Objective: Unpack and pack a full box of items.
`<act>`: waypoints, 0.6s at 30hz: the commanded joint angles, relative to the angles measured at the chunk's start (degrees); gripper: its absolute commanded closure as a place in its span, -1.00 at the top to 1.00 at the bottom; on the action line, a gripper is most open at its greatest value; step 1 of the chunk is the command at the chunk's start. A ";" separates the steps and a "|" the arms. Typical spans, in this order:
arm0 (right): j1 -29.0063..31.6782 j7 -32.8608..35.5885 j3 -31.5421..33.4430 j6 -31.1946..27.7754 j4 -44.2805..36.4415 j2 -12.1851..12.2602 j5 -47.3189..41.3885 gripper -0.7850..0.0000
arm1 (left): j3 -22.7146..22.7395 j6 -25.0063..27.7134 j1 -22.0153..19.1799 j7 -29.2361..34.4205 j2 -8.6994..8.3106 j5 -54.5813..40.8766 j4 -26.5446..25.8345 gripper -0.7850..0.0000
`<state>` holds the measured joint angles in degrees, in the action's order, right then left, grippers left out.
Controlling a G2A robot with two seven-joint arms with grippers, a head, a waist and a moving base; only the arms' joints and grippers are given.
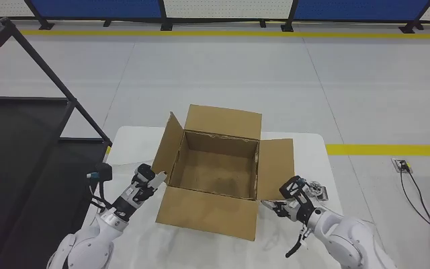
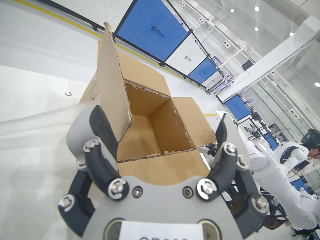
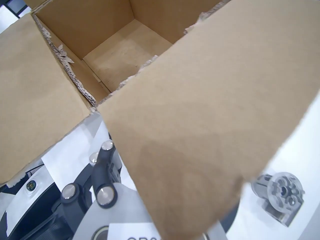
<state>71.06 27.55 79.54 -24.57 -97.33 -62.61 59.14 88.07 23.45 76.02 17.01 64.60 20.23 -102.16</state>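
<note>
Room: pale floor crossed by yellow lines (image 1: 222, 32), with blue and white panels (image 1: 101, 8) along the far side.
Surface: white table (image 1: 138, 144), with a black frame (image 1: 64, 101) standing off its left end.
Box: the open cardboard box (image 1: 208, 212) sits in the middle of the table between the two arms, and its bare brown floor shows from above (the cut edges along its rim are ragged).
Flaps: the left flap (image 1: 168, 144) stands nearly upright, the far flap (image 1: 224, 121) tilts away from the robot, and the right flap (image 1: 277, 165) leans outward over the table.
Left gripper: the left gripper (image 2: 160, 116) hangs at the box's near left corner with its jaws spread wide. The edge of the left flap lies between them, close against one dark pad (image 2: 100, 128). Whether the pad touches the card cannot be told.
Right gripper: the right gripper (image 1: 275, 203) sits low at the box's near right corner, under the outer edge of the right flap. The flap covers much of it in its own wrist view, so whether it is open or closed cannot be told.
Metal part: a grey metal part (image 3: 280, 198) with a round, perforated face lies on the table just beside the right gripper, outside the box.
</note>
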 commanded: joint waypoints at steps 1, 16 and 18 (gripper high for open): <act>2.43 0.74 2.75 0.59 -1.63 0.41 0.24 1.00 | -0.52 -0.12 -0.21 0.27 0.03 0.12 -0.09 1.00; 14.58 5.46 16.28 14.85 -10.10 1.37 1.37 1.00 | -5.25 -1.18 -2.22 1.54 0.40 2.67 -1.86 1.00; 14.58 5.46 16.28 14.85 -10.10 1.37 1.37 1.00 | -5.48 -1.15 -2.33 1.42 0.42 3.06 -2.44 1.00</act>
<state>85.63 33.00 95.82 -9.73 -107.43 -61.24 60.51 82.70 22.28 73.76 18.50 65.00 23.15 -104.33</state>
